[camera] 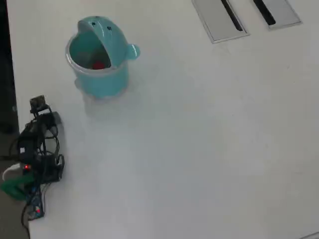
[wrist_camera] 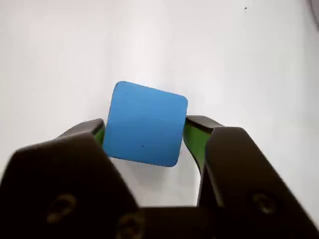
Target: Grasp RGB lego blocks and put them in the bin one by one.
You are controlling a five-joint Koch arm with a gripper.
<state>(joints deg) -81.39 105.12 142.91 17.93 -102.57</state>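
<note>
In the wrist view, the gripper [wrist_camera: 144,130] fills the bottom of the picture. It is black, and its two fingers have green pads [wrist_camera: 192,139] on the inside. A blue block [wrist_camera: 144,123] sits right between the fingers. The left finger touches the left side of the block. The right finger touches its right side. So the gripper is closing onto the blue block but is not yet pinching it firmly. The block looks a little tilted, with one corner higher than the other. Under the block is the white table [wrist_camera: 239,59]. A soft shadow lies on the table just below the block.

In the overhead view, the white table [camera: 199,149] takes up most of the picture. The teal bin [camera: 99,82] stands near the top left. Its round lid is tipped back, and you can see two small dark eye dots on the lid. A little knob sticks out on the right side of the bin. The bin is open at the top, and a red block [camera: 98,64] lies inside it. The arm [camera: 35,149] is at the left edge, well below the bin. It is dark with lots of wires, and a bit of green shows near its bottom. The gripper and the blue block are too small to make out here. Two grey plates [camera: 219,20] with black slots lie at the top right of the table.
</note>
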